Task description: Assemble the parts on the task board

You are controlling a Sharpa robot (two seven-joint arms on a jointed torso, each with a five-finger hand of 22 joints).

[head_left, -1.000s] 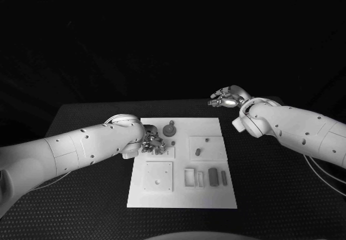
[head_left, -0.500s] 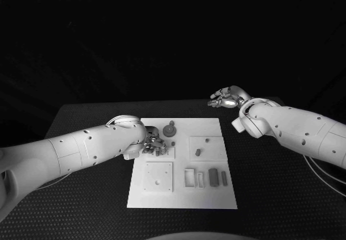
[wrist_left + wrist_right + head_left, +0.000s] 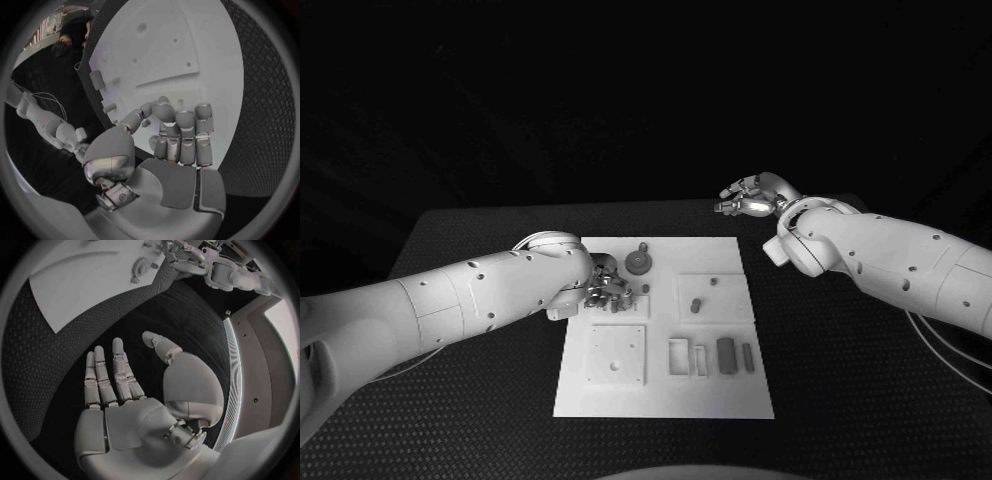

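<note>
Head view: the white task board [image 3: 661, 395] lies lengthwise away from the robot in the middle of the black textured table [image 3: 848, 400], small grey parts [image 3: 727, 353] lying along that axis near its right side. The left hand [image 3: 607, 288] rests curled on the board's upper left; whether it holds anything I cannot tell. The right hand [image 3: 756, 194] hovers past the far right corner, fingers spread, empty.
</note>
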